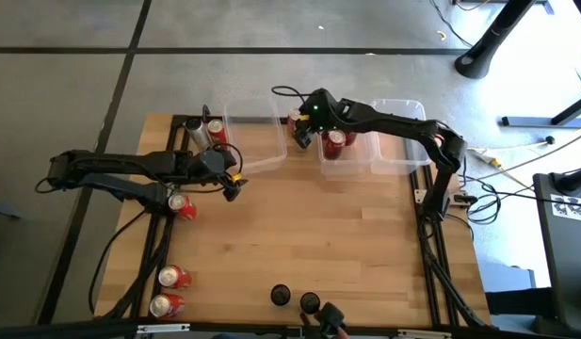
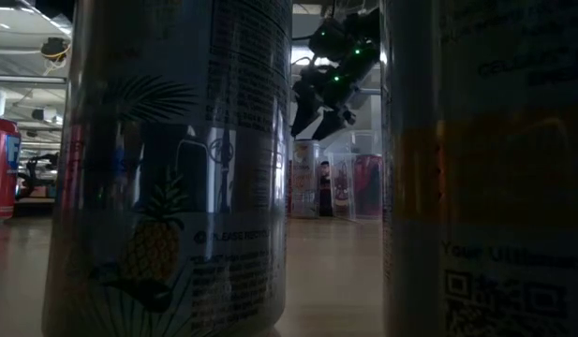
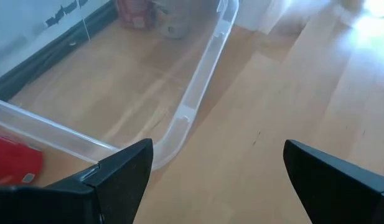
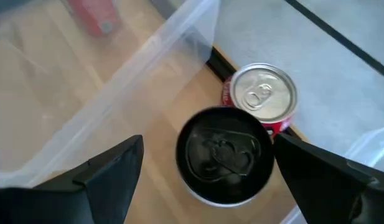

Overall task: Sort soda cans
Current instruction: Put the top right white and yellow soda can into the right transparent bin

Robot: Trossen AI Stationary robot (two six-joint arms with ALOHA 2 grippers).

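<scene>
At the top center of the high view, your right gripper (image 1: 302, 130) hangs open over the gap between the left and middle clear bins, holding nothing. Right wrist view shows its fingers (image 4: 101, 180) spread wide, with a black can (image 4: 224, 155) directly below between them and a red can (image 4: 261, 98) touching it on the far side, both upright beside the left bin's wall (image 4: 148, 68). In the high view other red cans sit inside the middle bin (image 1: 403, 141), just beside the gripper.

Your left gripper (image 1: 233, 181) is open too, empty, at center left of the high view near the corner of the left bin (image 1: 257, 141). Left wrist view: fingers (image 3: 126, 177) apart over bare wood, bin corner just ahead.

More soda cans around the surface (image 1: 346, 245): a red and a silver can (image 1: 207, 132) at the upper left corner of the surface, one red can (image 1: 182, 204) upright by the left arm, two red cans (image 1: 168, 290) upright at the lower left, two black cans (image 1: 295, 299) upright at the bottom center edge. In the low view those last two fill the foreground, one with a pineapple print (image 2: 167, 187); the right gripper (image 2: 318, 110) shows above the bins behind.
</scene>
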